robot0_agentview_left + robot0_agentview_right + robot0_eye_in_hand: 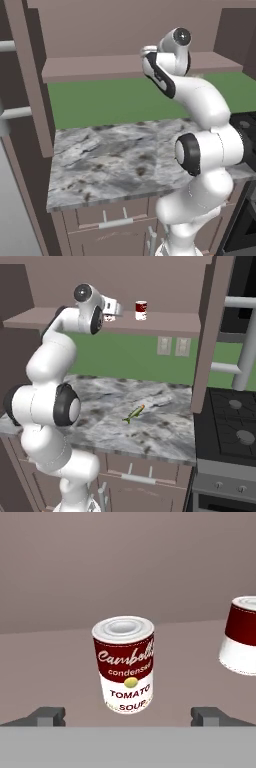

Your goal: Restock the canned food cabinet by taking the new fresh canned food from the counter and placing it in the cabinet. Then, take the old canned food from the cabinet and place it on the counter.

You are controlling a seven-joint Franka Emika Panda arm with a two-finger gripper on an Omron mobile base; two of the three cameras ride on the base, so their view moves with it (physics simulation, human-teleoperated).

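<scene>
Tool [128, 716] spread before a soup can [125, 664] upright on the cabinet [170, 323] shelf; marbled counter [160, 431] below

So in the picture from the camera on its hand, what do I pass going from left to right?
The left dark fingertip, then the tomato soup can standing in the middle on the shelf, then the right fingertip, and last a second red-and-white can cut off at the right edge.
</scene>
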